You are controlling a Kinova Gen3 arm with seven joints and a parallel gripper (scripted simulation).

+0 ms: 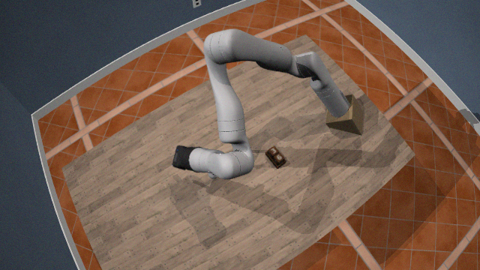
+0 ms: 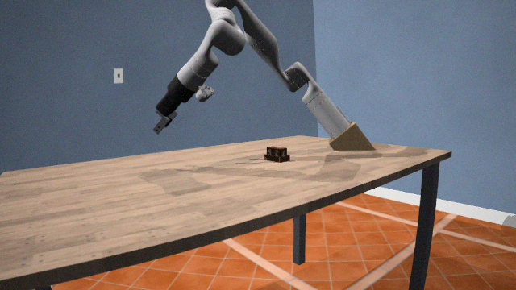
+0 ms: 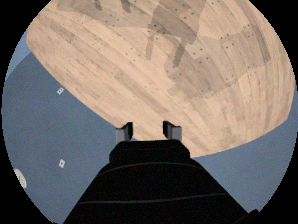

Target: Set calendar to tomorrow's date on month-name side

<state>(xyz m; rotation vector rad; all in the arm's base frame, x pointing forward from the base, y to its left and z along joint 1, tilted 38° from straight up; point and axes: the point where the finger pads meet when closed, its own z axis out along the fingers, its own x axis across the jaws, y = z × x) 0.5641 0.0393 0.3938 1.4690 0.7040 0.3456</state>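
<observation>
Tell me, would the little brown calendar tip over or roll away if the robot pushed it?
Probably neither. The calendar looks low and boxy, sitting flat on the table, so it would likely slide. Its cubes sit loosely in the tray, so they might wobble.

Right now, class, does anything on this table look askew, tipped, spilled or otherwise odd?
Nothing stands out. The small calendar tray sits flat on the table with both cubes side by side inside. The gripper hangs open and empty, well away from it.

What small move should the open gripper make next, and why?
Probably swing the open black two-finger gripper toward the small dark brown calendar tray and lower it: it holds nothing and hangs high above the wooden table, well aside of the tray.
</observation>
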